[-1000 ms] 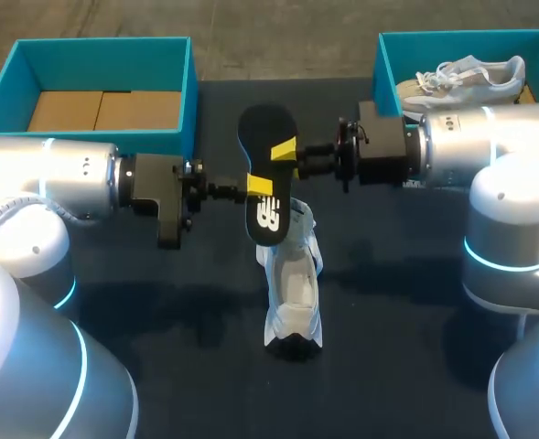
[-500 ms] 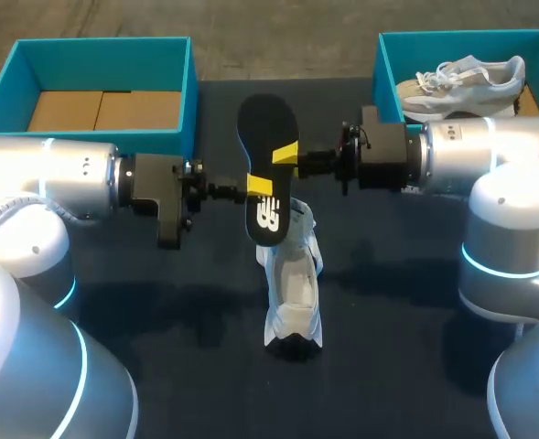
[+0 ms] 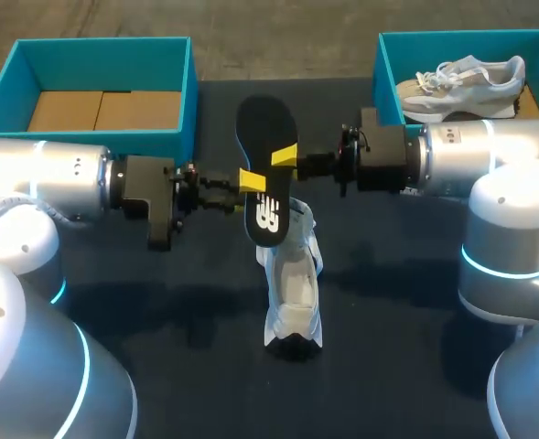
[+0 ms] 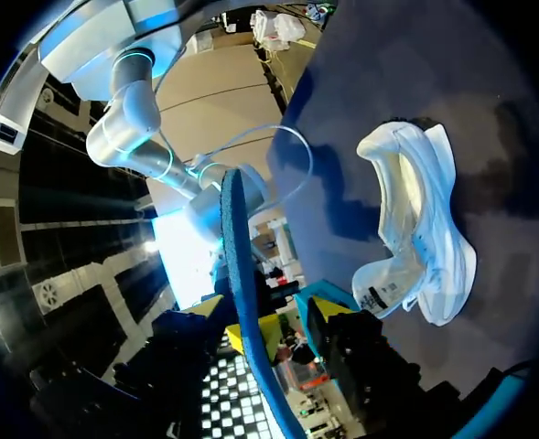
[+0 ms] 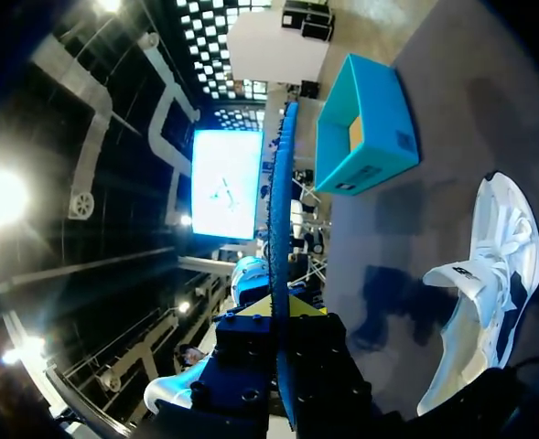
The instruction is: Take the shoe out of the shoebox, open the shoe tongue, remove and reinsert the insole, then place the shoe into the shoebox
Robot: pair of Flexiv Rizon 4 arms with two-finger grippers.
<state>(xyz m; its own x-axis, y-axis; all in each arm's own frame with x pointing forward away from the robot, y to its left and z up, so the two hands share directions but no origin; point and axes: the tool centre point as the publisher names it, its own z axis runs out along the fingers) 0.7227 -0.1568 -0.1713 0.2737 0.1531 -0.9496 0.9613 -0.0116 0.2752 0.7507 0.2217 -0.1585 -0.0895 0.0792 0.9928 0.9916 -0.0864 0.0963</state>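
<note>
The black insole (image 3: 267, 174) hangs on edge in the air above the white shoe (image 3: 292, 283), which lies on the dark table with its tongue pulled open. My right gripper (image 3: 285, 154) comes in from the right and is shut on the insole's right edge; in its wrist view the thin blue-edged insole (image 5: 280, 201) stands pinched between the fingers. My left gripper (image 3: 251, 180) is at the insole's left edge. In the left wrist view its fingers stand apart, with the insole (image 4: 237, 265) against one of them and a gap to the other. The shoe (image 4: 415, 238) lies beyond.
A teal shoebox (image 3: 182, 87) at the back left holds only brown cardboard. A second teal shoebox (image 3: 383, 64) at the back right holds another pale shoe (image 3: 461, 78), just behind my right arm.
My left gripper has opened off the insole and drawn back a little to the left. My right gripper closed on the insole and keeps it in place.
</note>
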